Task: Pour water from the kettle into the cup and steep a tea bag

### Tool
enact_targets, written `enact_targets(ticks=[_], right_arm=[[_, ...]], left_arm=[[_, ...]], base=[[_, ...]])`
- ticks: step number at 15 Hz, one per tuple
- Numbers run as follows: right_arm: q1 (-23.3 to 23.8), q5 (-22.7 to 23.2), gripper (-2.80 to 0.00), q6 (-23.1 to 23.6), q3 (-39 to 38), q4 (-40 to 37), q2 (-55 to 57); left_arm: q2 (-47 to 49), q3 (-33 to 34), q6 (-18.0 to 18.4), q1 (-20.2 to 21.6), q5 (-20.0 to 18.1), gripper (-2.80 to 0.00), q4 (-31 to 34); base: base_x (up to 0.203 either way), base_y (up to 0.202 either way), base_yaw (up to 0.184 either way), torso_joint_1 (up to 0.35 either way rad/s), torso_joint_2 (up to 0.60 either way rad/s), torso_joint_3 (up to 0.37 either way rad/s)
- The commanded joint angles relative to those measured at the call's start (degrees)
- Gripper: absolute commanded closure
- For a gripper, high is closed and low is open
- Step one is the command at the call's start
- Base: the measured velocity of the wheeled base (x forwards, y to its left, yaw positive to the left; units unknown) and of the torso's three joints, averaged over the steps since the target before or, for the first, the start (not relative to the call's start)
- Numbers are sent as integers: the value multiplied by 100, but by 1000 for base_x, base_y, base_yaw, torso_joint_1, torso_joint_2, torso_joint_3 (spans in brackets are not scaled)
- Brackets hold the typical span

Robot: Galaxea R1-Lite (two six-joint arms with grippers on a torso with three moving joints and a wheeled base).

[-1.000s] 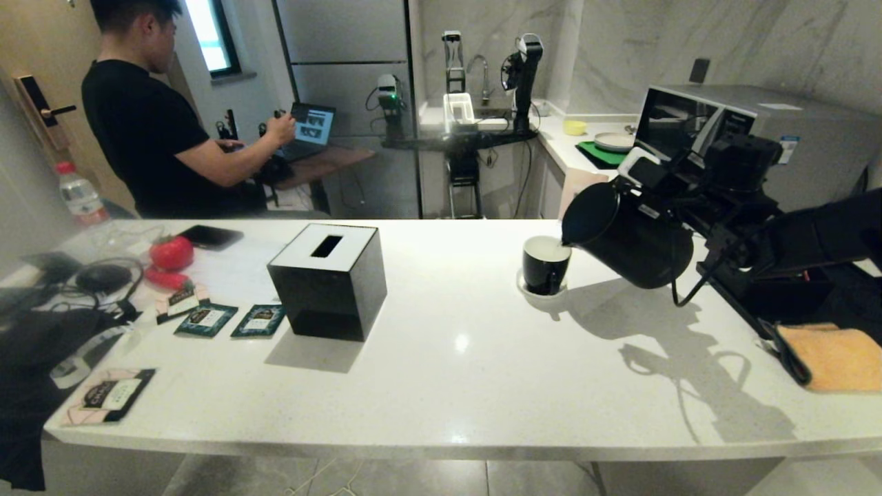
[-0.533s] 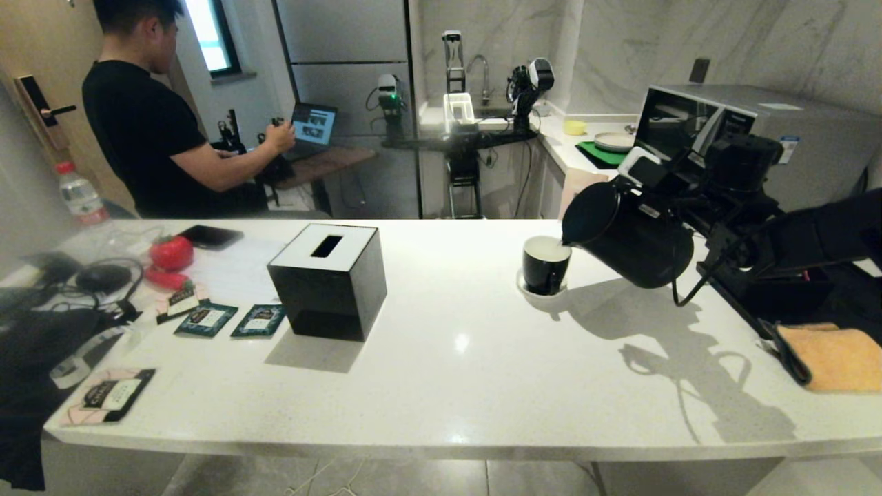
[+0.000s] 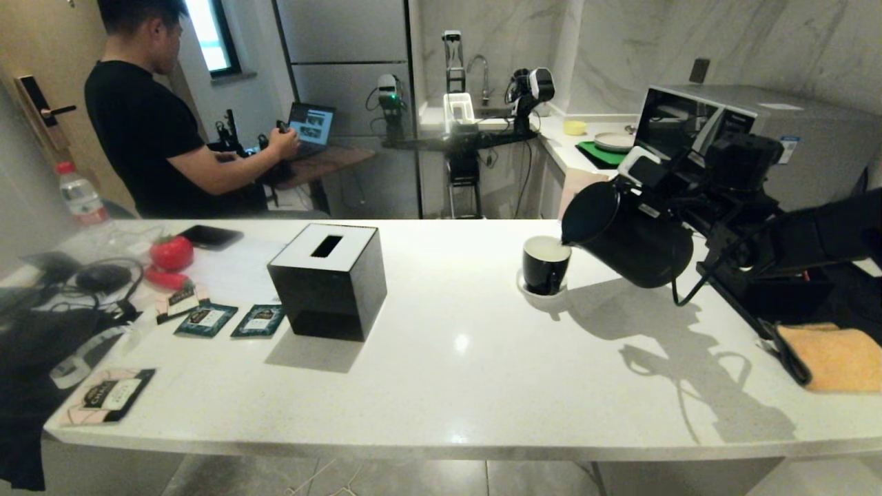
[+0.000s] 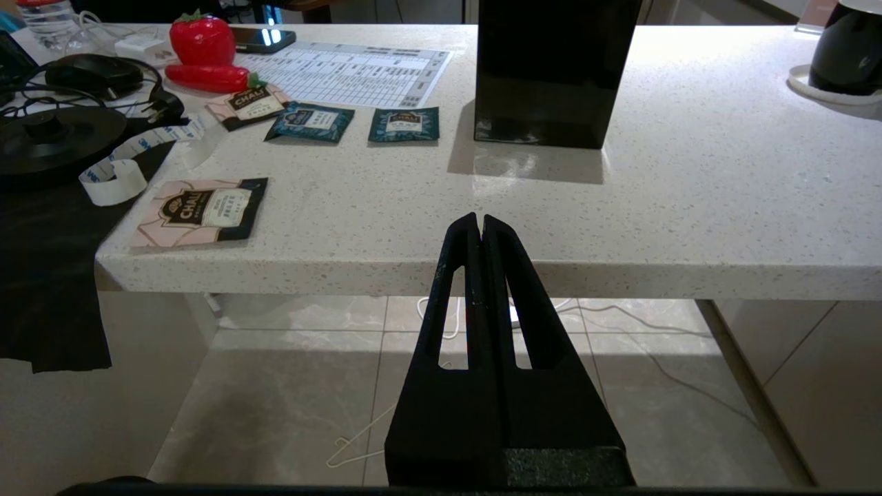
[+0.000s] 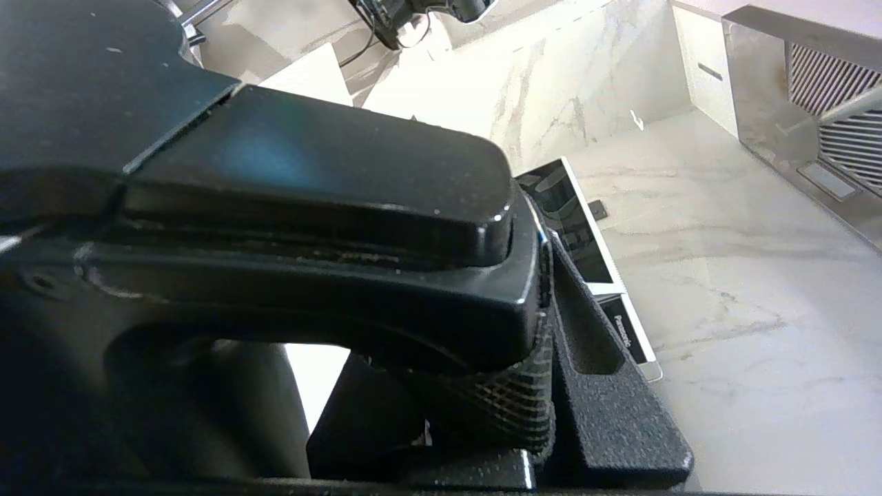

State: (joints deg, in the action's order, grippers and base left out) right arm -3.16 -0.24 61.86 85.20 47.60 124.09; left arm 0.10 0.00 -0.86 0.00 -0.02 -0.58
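Note:
The matte black kettle [image 3: 634, 238] hangs tilted above the white counter at the right, its spout over the rim of the black cup [image 3: 546, 265]. The cup stands on its small white saucer [image 3: 527, 288]. My right gripper [image 3: 692, 203] is shut on the kettle's handle [image 5: 310, 227], and its fingers [image 5: 606, 386] clamp the ribbed grip. I cannot make out a stream of water. My left gripper [image 4: 481, 219] is shut and empty, parked low in front of the counter's front edge, and the cup [image 4: 847, 48] shows far off to its right. The tea bags lie in their flat packets at the counter's left.
A black tissue box [image 3: 329, 279] stands mid-counter, with flat sachets [image 3: 207, 319] and a red toy [image 3: 171, 252] at its left. An orange cloth [image 3: 837, 355] lies at the right edge, a microwave [image 3: 730, 131] stands behind the arm, and a person [image 3: 145, 124] works at the back left.
Kettle, cup and both my arms hold still. Only the background differs: the person's hand has shifted and the far robot arm by the sink has lowered its head.

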Motion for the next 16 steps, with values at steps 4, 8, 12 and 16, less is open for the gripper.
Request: enact_targets(ticks=[4,8,12,16], right_arm=[[-1,-2,0,-40,1,30,1],[8,-2,0,-147,-3,21,-24],[17,-10,0,-451,-3,2,-104],[61,-2,0,-912,-3,-41,-148]], left_arm=[[-1,0,-2,0,2,0,-3],[8,0,-2,0,2,0,-3],[-1,0,-2,0,2,0,-3],[-1,0,-2,0,2,0,-3]], base=[[0,0,0,0,0,0],[0,0,0,0,0,0],[0,0,0,0,0,0],[0,0,0,0,0,0]])
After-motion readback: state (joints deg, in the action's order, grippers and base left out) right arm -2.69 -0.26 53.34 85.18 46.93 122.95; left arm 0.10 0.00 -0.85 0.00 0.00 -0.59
